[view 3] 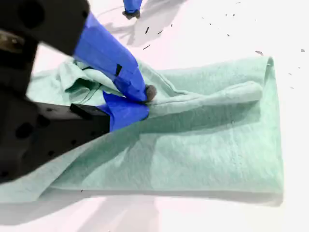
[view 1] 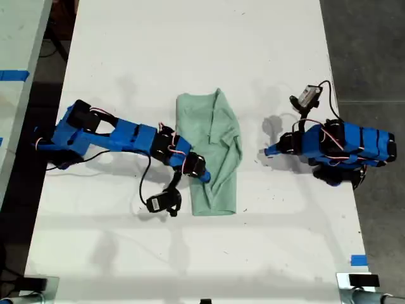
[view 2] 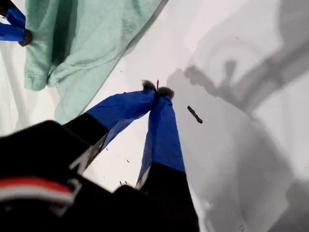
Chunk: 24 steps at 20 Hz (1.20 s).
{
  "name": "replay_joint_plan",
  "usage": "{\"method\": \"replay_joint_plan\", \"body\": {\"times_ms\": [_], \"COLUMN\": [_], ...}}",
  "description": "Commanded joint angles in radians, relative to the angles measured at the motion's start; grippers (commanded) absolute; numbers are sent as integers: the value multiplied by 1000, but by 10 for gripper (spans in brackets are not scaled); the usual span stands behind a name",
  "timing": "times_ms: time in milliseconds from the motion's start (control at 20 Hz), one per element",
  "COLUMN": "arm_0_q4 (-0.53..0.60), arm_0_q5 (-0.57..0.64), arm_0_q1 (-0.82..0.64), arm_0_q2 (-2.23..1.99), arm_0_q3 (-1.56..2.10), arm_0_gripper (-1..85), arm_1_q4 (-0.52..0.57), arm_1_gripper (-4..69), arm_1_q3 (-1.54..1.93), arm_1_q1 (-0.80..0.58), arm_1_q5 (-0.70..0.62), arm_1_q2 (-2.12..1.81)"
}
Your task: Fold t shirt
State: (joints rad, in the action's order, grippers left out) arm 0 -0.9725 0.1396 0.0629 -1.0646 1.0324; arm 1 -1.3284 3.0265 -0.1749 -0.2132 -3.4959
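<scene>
Exterior view first: the pale mint-green, wrinkled fabric t shirt (view 1: 212, 152) lies mid-way across the white table (view 1: 190, 50), already folded into a long oblong running up and down the picture. From the exterior view's left, one blue arm stretches in and puts my second claw (view 1: 201, 175) right on the shirt's lower half. On the exterior view's right sits the other blue arm, its tip, my first claw (view 1: 271, 151), clear of the cloth and apart from it.

Over to the first wrist view: my first claw (view 2: 157, 89) has its two blue fingers (view 2: 161, 130) pressed together at the tips, nothing between them, poised over bare table (view 2: 251, 145). A corner of the mint shirt (view 2: 87, 43) shows beyond (and the other arm's blue tip peeks in past it).

Second wrist view now: my second claw (view 3: 142, 99) is pinching a raised ridge of the t shirt (view 3: 203, 145), blue fingers (view 3: 108, 55) closed on a bunched fold, with a smooth folded layer spread flat beneath on the table (view 3: 217, 19).
</scene>
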Motion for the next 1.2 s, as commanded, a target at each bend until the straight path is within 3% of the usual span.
{"method": "replay_joint_plan", "body": {"times_ms": [0, 300, 400, 600, 900, 1150], "arm_0_q4": [44, 106, 114, 92, -81, -360], "arm_0_q5": [6, -40, -28, 11, 11, -63], "arm_0_q1": [-11, 6, 14, 15, -2, -74], "arm_0_q2": [25, 183, 176, 101, -163, -351], "arm_0_q3": [-64, -66, -67, -64, -14, 40], "arm_0_gripper": [-1, 1, 119, 147, 118, 105], "arm_1_q4": [-2, -2, -2, -3, -3, -3], "arm_1_gripper": [16, 16, 16, 16, 16, 16], "arm_1_q3": [83, 83, 83, 83, 83, 83], "arm_1_q1": [11, 12, 12, 12, 12, 12], "arm_1_q5": [-12, -14, -14, -14, -15, -17], "arm_1_q2": [-5, -5, -5, -5, -5, -5]}}
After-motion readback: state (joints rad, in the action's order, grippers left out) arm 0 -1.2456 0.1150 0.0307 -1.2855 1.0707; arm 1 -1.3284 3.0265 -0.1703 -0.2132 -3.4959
